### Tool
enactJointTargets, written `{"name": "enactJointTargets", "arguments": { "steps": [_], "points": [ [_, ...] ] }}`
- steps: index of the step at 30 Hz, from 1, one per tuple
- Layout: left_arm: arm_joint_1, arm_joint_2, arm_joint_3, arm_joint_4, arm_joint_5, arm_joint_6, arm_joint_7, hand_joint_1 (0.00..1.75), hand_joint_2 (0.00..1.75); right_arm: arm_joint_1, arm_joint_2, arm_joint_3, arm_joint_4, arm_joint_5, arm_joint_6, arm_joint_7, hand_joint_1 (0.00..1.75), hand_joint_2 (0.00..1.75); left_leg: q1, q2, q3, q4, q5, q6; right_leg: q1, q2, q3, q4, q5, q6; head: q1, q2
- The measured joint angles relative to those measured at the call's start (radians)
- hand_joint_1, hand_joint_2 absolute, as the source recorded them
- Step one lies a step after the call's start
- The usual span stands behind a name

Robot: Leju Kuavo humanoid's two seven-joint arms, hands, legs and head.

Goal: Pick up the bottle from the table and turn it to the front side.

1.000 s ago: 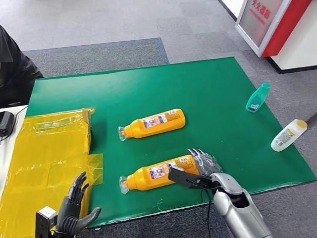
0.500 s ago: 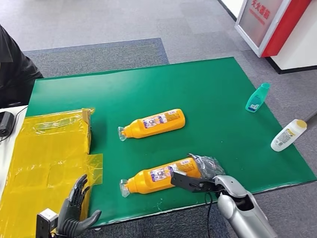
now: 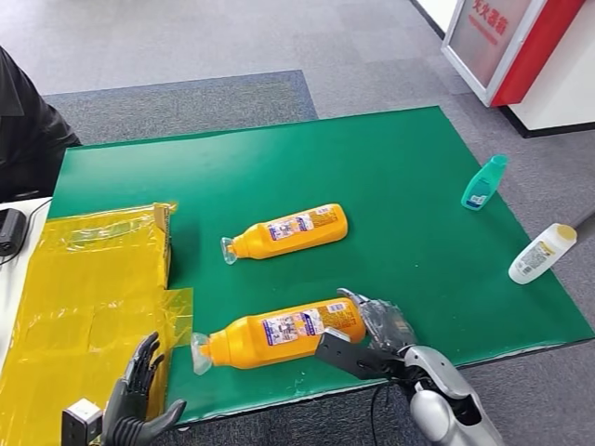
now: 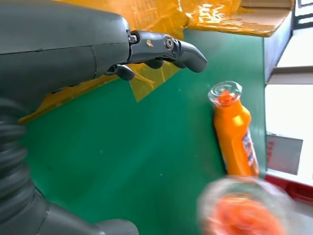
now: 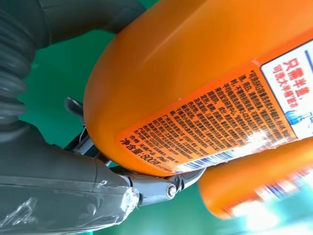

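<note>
The near orange bottle [image 3: 281, 333] lies lengthwise over the front part of the green table [image 3: 393, 186], its clear cap pointing toward the robot's left and its base at the right hand [image 3: 376, 339]. That hand grasps the bottle at its base end: the thumb runs along the near side and the darker fingers [image 3: 382, 316] wrap the far side. In the right wrist view the bottle [image 5: 207, 88] fills most of the picture, its printed label with small text and a barcode facing the camera, and a finger [image 5: 162, 188] curves under its rounded bottom. Whether the bottle rests on the mat or is raised slightly above it cannot be told.

A 2nd orange bottle [image 3: 289, 230] lies farther back on the table, parallel to the 1st and apart from it (cap also toward the left). The left wrist view shows this bottle [image 4: 234, 132] on the green surface, with a blurred clear cap close to the lens.

The left hand [image 3: 133, 400] hovers at the table's front left corner, released, fingers spread and holding nothing, just beside the yellow plastic sheet [image 3: 84, 297] that covers a box there.

At the table's right edge lie a teal bottle [image 3: 484, 182] and a white bottle with a yellow cap [image 3: 542, 253]. A person in dark clothing [image 3: 28, 139] sits at the far left.
</note>
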Motion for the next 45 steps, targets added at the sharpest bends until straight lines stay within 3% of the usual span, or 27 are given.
{"name": "enactJointTargets", "arguments": {
  "steps": [9, 18, 24, 31, 45],
  "points": [
    [-0.007, -0.009, 0.007, -0.003, 0.048, -0.123, -0.074, 0.0, 1.75, 0.035, 0.106, -0.037, -0.044, -0.102, -0.054, -0.061, 1.75, 1.75, 0.0, 0.0, 0.0, 0.0, 0.0, 0.0, 0.0, 0.0, 0.0, 0.0, 0.0, 0.0, 0.0, 0.0],
    [-0.034, 0.002, -0.113, -0.059, 0.16, -0.161, -0.071, 0.0, 1.75, 0.025, 0.187, -0.007, 0.011, -0.103, -0.109, -0.107, 1.75, 1.75, 0.0, 0.0, 0.0, 0.0, 0.0, 0.0, 0.0, 0.0, 0.0, 0.0, 0.0, 0.0, 0.0, 0.0],
    [-0.048, 0.004, -0.175, -0.118, 0.241, -0.161, -0.026, 0.0, 1.75, 0.012, 0.207, 0.032, 0.074, -0.081, -0.144, -0.126, 1.75, 1.75, 0.0, 0.0, 0.0, 0.0, 0.0, 0.0, 0.0, 0.0, 0.0, 0.0, 0.0, 0.0, 0.0, 0.0],
    [-0.053, -0.017, -0.192, -0.169, 0.302, -0.152, 0.025, 0.0, 1.75, 0.01, 0.214, 0.086, 0.111, -0.05, -0.165, -0.134, 1.75, 1.75, 0.0, 0.0, 0.0, 0.0, 0.0, 0.0, 0.0, 0.0, 0.0, 0.0, 0.0, 0.0, 0.0, 0.0],
    [-0.056, -0.036, -0.226, -0.196, 0.296, -0.122, 0.056, 0.02, 1.75, -0.005, 0.219, 0.132, 0.147, -0.049, -0.179, -0.134, 1.75, 1.75, 0.0, 0.0, -0.001, 0.0, 0.0, 0.0, 0.0, 0.0, 0.0, 0.0, 0.0, 0.0, 0.0, 0.0]
  ]
}}
